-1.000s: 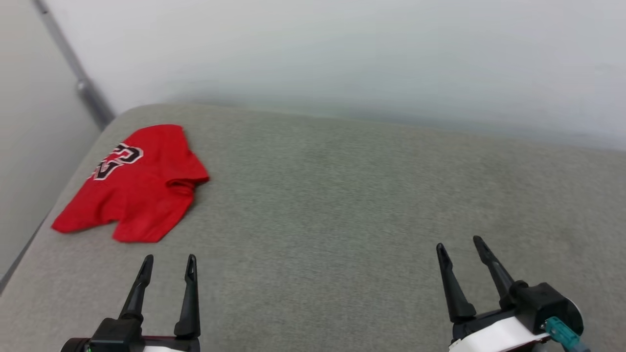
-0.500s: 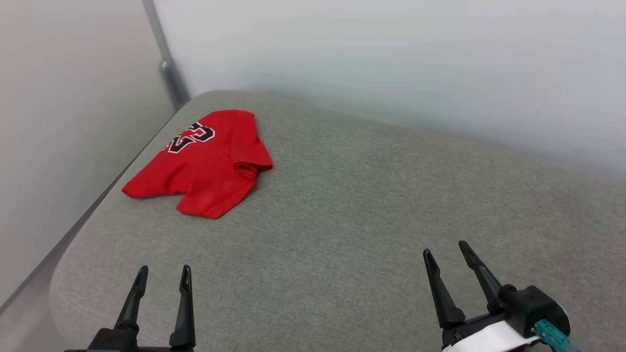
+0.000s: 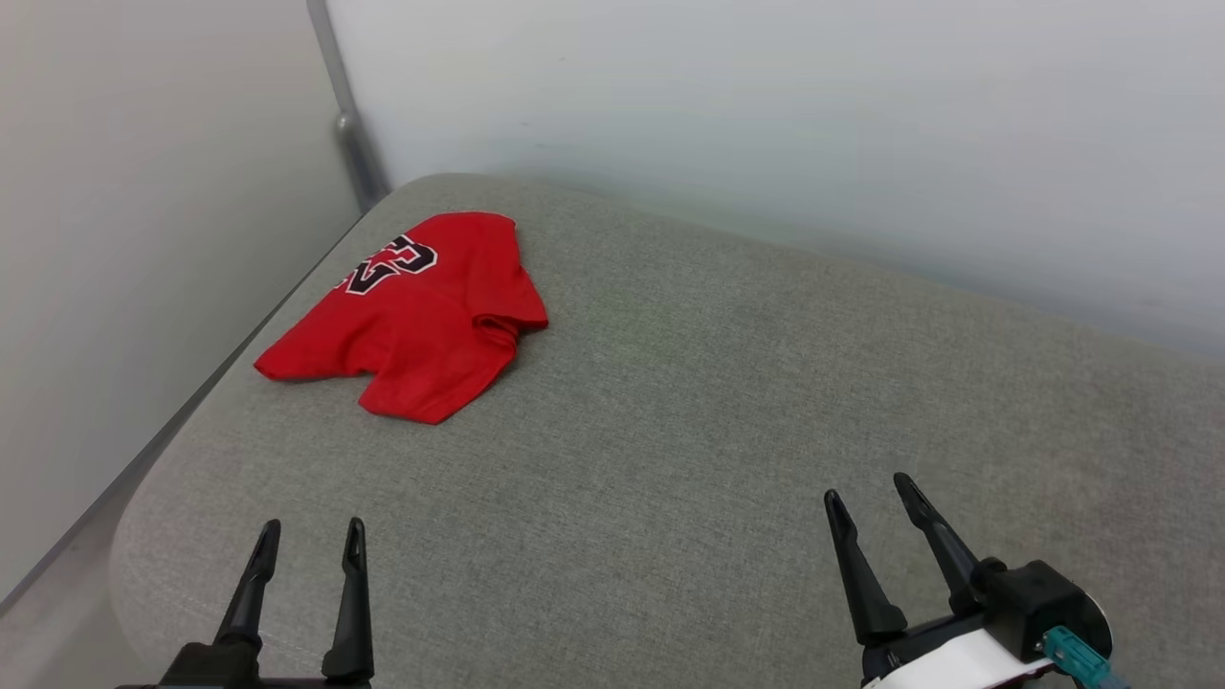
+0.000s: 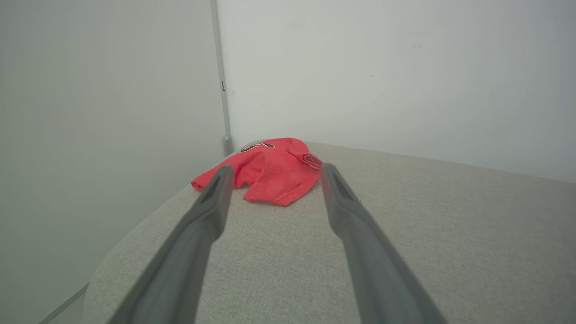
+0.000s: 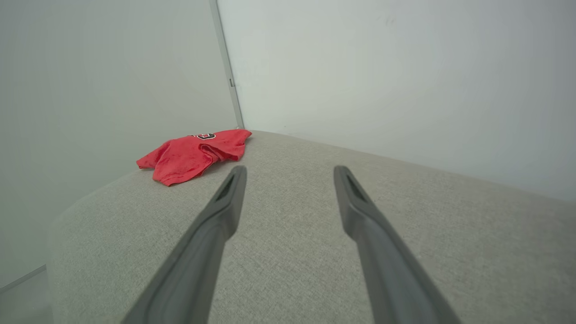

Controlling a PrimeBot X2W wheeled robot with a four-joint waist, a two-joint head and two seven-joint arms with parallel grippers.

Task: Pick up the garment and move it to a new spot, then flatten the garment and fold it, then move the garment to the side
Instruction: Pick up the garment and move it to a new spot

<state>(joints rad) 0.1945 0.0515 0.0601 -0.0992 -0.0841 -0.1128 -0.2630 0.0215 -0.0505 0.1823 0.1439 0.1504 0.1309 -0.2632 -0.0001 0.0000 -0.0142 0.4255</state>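
Note:
The garment (image 3: 421,311) is a red shirt with black, white-outlined lettering, lying crumpled near the far left corner of a grey cushioned surface (image 3: 727,402). My left gripper (image 3: 312,529) hovers open at the lower left, well short of it, with nothing between its fingers. In the left wrist view the garment (image 4: 270,171) lies ahead between the spread fingers of that gripper (image 4: 274,171). At the lower right my right gripper (image 3: 869,486) stands open and empty, far from the cloth. The right wrist view has the garment (image 5: 193,155) off to the upper left of that gripper (image 5: 288,168).
Pale walls meet in a corner behind the surface, with a grey vertical pipe (image 3: 349,124) in it. The surface's left edge (image 3: 191,402) drops off close beside the garment. Bare grey fabric stretches from the middle to the right.
The camera has swung left, so the garment now sits further right and higher in the head view. Both grippers stay open and empty.

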